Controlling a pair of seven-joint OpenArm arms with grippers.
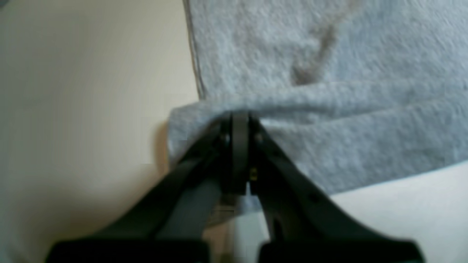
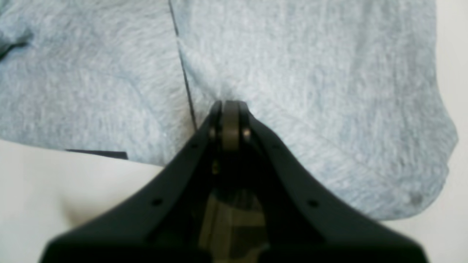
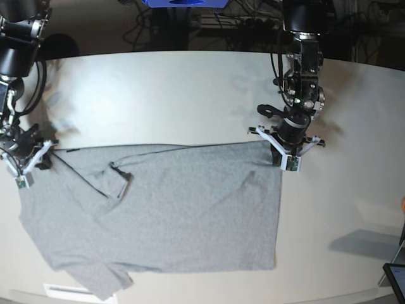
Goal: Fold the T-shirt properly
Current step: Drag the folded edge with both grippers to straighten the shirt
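The grey T-shirt lies spread across the pale table, plain side up, with a sleeve hanging near the front edge. In the base view my left gripper sits at the shirt's far right corner. Up close, the left gripper is shut on a bunched fold of the T-shirt at its hem. My right gripper is at the shirt's far left corner. In the right wrist view the right gripper is shut, with the T-shirt puckering around its tips beside a seam.
Cables and a blue object sit beyond the table's far edge. A dark tablet-like device shows at the lower right corner. The table's front edge runs just below the shirt's sleeve.
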